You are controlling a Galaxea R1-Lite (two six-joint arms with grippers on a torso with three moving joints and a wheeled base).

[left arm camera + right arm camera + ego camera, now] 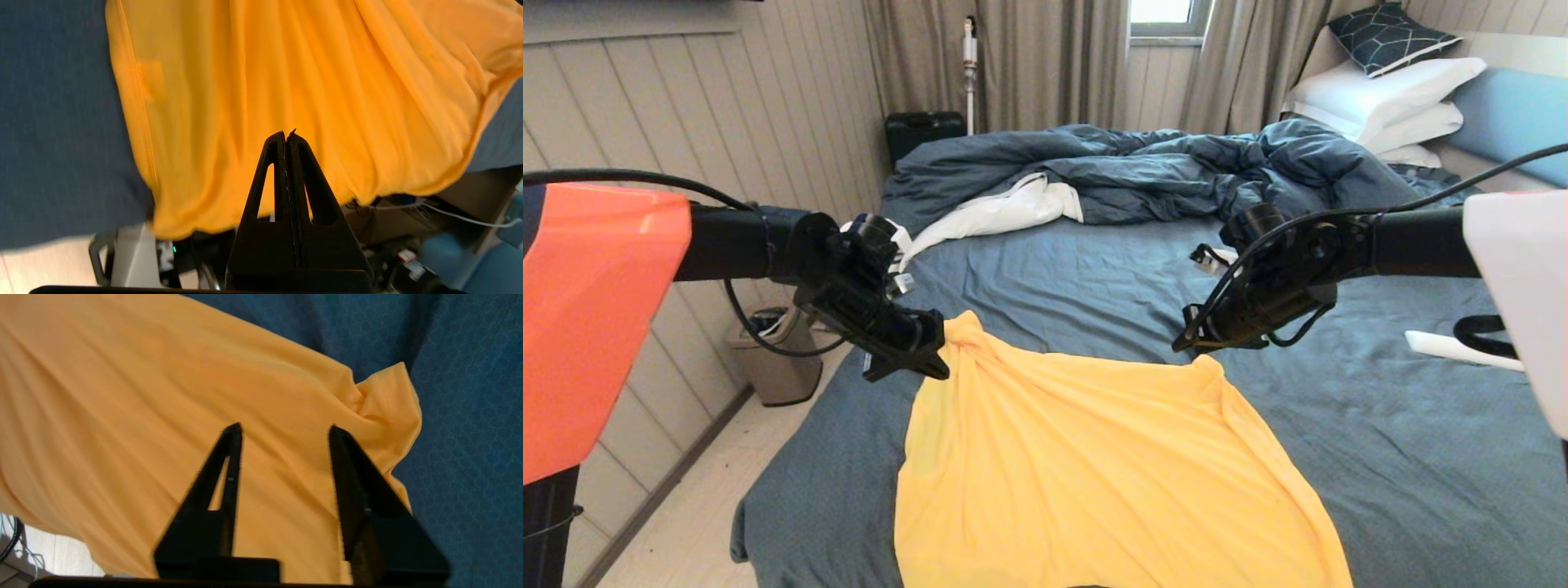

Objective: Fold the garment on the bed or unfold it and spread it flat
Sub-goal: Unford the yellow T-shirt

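Both grippers hang over the near part of the bed (1045, 269): the left gripper (927, 347), at centre left of the head view, has its fingers (286, 163) pressed together and meets a bunched, twisted corner of the garment (1094, 457), though whether any fabric sits between them I cannot tell; the right gripper (1188, 343), at centre right, has its fingers (347, 457) standing apart just above the shirt's other upper corner, gripping nothing. This yellow T-shirt lies spread across the lower middle of the frame on the dark blue sheet, creased, its lower edge hanging over the bed's near edge. A small bin (776, 359) stands on the floor at lower left, its contents not discernible
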